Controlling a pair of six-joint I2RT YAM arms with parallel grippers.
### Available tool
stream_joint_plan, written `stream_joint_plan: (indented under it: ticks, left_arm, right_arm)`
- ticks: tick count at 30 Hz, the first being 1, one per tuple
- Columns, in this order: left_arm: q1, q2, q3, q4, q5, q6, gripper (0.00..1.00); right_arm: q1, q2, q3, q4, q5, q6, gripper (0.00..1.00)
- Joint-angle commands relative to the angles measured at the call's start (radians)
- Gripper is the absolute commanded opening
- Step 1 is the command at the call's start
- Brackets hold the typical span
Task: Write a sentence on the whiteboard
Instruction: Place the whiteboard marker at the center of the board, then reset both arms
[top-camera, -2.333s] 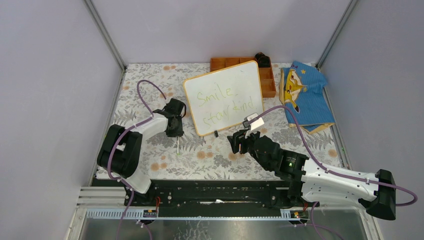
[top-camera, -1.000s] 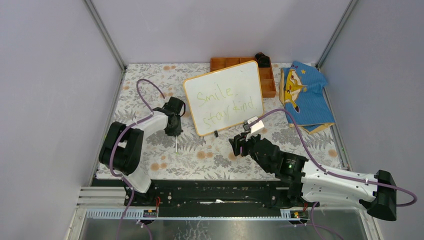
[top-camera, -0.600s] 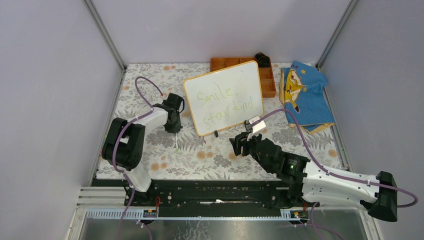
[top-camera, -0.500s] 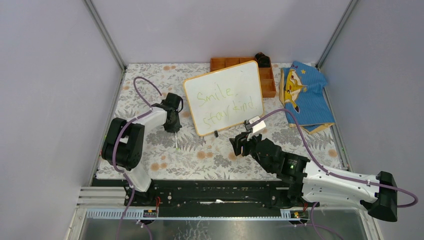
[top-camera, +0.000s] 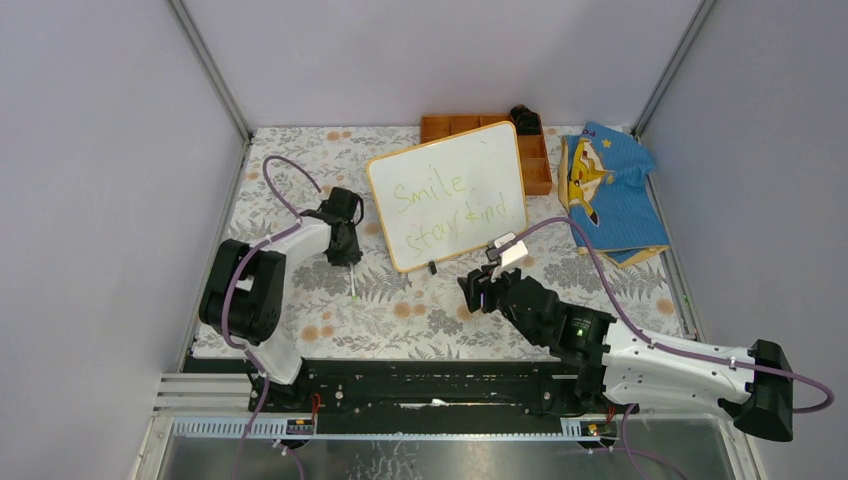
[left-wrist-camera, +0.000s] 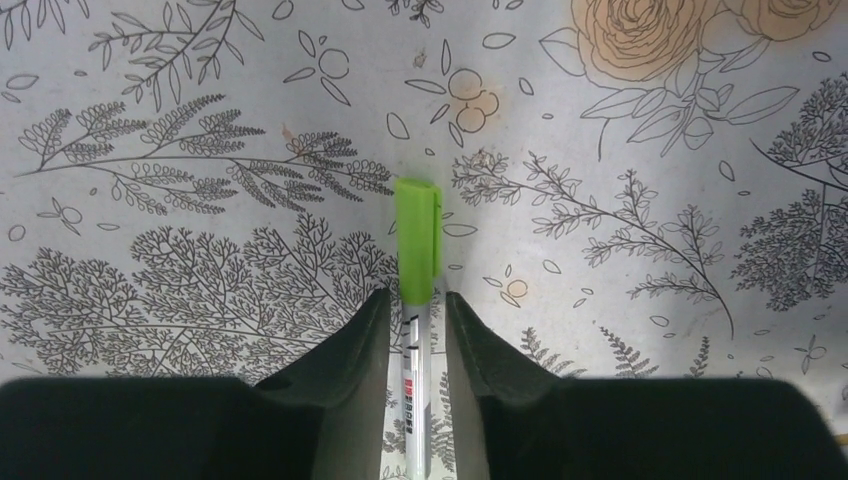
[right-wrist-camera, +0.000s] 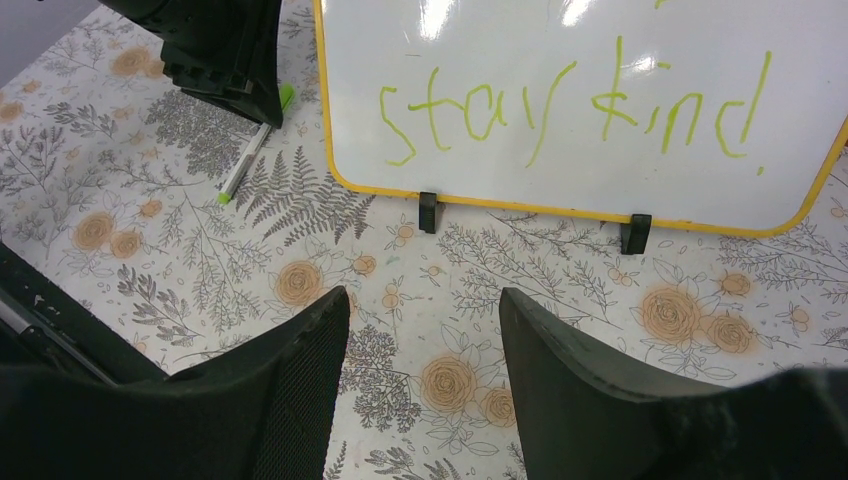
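while two end effectors (left-wrist-camera: 415, 297) (right-wrist-camera: 422, 293) gape | whiteboard (top-camera: 480, 160): one | marker (left-wrist-camera: 417, 240): one | sentence (top-camera: 430, 190): two lines

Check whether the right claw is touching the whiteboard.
Apart. The right wrist view shows a strip of bare flowered tablecloth between the right claw and the bottom edge of the whiteboard.

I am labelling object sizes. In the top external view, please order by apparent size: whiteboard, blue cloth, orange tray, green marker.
1. whiteboard
2. blue cloth
3. orange tray: partly hidden behind the whiteboard, so its place against the cloth is unsure
4. green marker
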Motion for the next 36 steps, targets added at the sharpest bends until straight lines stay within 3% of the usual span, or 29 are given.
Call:
stream_joint_plan:
  ticks: [1,7,11,14,17,21,25,27,32,36]
  left_arm:
    - [0.009,-0.06,-0.02,0.02,0.012,-0.002,0.36]
    - [0.009,-0.183,-0.026,-0.003,-0.012,-0.018,0.53]
    - [0.009,-0.298,-0.034,-0.025,-0.029,-0.03,0.74]
    - [0.009,-0.395,-0.049,-0.032,-0.019,-0.043,0.83]
    - [0.009,-0.495,-0.062,-0.034,-0.006,-0.055,0.86]
    - [0.009,-0.622,-0.059,-0.031,-0.032,-0.04,0.88]
    - [0.009,-0.71,-0.043,0.001,-0.059,-0.005,0.89]
    - [0.009,-0.735,-0.046,0.036,-0.064,0.013,0.9]
    - [0.009,-0.799,-0.104,0.184,-0.047,-0.008,0.97]
    - [0.009,-0.866,-0.189,0.353,-0.071,-0.082,0.99]
  right_arm:
    - [-0.004,0.006,0.059,0.024,0.026,-0.008,0.63]
    - [-0.004,0.014,0.089,0.012,0.027,-0.031,0.63]
    - [-0.004,0.015,0.105,0.012,0.038,-0.053,0.63]
    - [-0.004,0.018,0.113,0.015,0.051,-0.065,0.64]
    - [-0.004,0.029,0.12,0.039,0.059,-0.103,0.66]
    - [-0.004,0.081,0.154,0.112,0.211,-0.1,0.79]
    - [-0.004,0.188,0.261,0.09,0.368,-0.054,0.99]
    - [-0.008,0.246,0.323,0.052,0.384,-0.034,1.0]
    - [-0.176,0.318,0.404,-0.031,0.167,0.123,1.0]
    - [-0.31,0.283,0.325,-0.027,0.102,0.251,1.0]
